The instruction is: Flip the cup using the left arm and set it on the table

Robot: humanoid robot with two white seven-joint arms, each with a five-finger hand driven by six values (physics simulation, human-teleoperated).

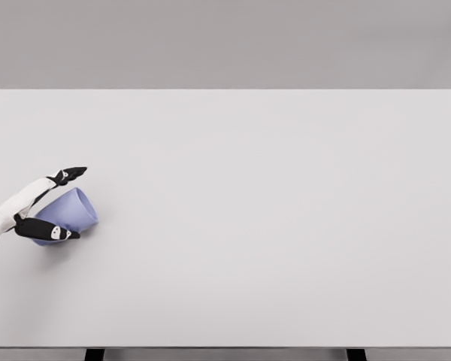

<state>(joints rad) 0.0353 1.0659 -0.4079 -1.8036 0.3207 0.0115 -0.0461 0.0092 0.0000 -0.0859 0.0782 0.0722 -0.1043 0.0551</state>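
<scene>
Nearest the camera, the front edge of the broad, pale grey flat-topped table [286, 286] runs along the bottom, with two dark legs showing just beneath it. Farther in, at the far left, the white left arm enters from the picture's edge, ending in the black-fingered left hand [48, 204]. Its fingers are open around the light blue, smooth tapered cup [69, 213], one finger below and one stretched above it. The cup is tilted on its side, its wider end toward the right, close to the tabletop. Beyond, the bare tabletop stretches to a plain grey wall.
</scene>
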